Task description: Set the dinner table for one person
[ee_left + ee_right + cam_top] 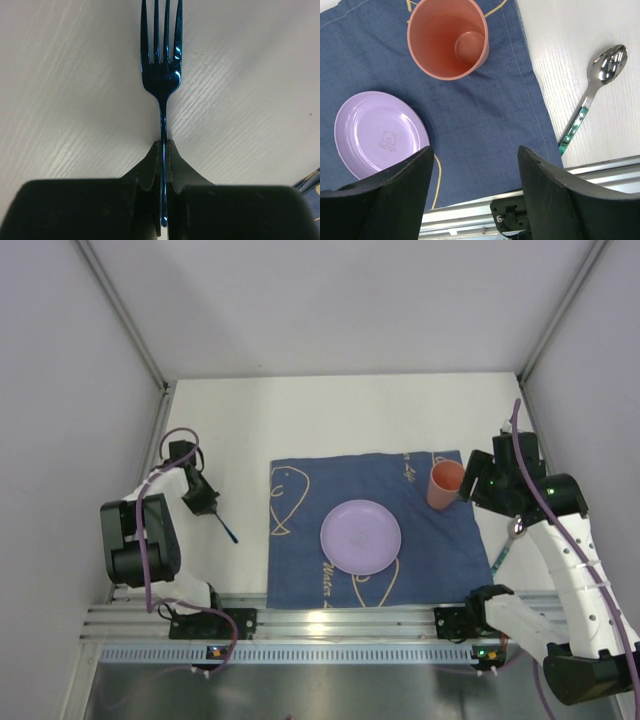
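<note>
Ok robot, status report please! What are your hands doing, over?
Hands: left hand shut on fork over dinner table; right hand open, empty, over cloth. On cloth: plate, cup; spoon beside it. Nothing in the way.

White matte table (300, 410), faint wood grain. Dark blue cloth (300, 550) with cream line drawings lies flat on it near the front edge. Green-handled metal spoon (588, 97) lies on bare table just right of the cloth, bowl toward the far side.
</note>
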`<action>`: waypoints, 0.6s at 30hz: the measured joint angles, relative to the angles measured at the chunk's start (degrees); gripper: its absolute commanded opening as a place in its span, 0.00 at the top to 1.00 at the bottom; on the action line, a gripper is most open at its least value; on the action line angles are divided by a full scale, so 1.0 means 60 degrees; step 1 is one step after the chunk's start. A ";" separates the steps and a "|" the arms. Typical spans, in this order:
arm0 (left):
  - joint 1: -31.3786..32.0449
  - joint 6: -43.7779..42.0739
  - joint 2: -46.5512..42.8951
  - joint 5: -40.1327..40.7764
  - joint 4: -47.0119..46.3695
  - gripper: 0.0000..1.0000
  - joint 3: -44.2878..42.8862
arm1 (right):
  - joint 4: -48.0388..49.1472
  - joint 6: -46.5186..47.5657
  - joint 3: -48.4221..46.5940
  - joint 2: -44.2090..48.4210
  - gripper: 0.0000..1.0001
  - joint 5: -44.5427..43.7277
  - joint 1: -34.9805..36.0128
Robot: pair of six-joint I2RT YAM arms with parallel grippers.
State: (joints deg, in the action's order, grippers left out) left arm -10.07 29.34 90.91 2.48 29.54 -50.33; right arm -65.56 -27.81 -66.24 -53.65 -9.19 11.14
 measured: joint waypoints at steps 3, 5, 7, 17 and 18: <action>0.0000 -0.0251 0.0055 -0.0382 -0.0087 1.00 -0.0135 | 0.0004 0.0036 0.0000 -0.0029 0.32 -0.0055 0.0000; 0.0117 -0.0528 0.0007 -0.0667 0.0069 1.00 -0.0240 | 0.0004 0.0040 0.0000 -0.0029 0.32 -0.0087 0.0000; 0.0412 -0.0903 -0.0164 -0.0984 0.0273 1.00 -0.0535 | 0.0015 0.0044 -0.0015 -0.0029 0.32 -0.0109 0.0000; 0.3060 -0.2193 -0.1264 -0.2248 0.0382 1.00 -0.2211 | 0.0084 0.0106 -0.0033 -0.0029 0.31 -0.0299 0.0018; 0.3337 -0.2197 -0.1279 -0.2357 0.0382 1.00 -0.2175 | 0.0091 0.0117 -0.0033 -0.0029 0.31 -0.0317 0.0018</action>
State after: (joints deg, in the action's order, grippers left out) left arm 9.96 16.16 83.24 -11.66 31.83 -63.37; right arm -65.01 -27.11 -66.43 -53.82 -11.09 11.25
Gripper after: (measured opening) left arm 0.030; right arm 0.686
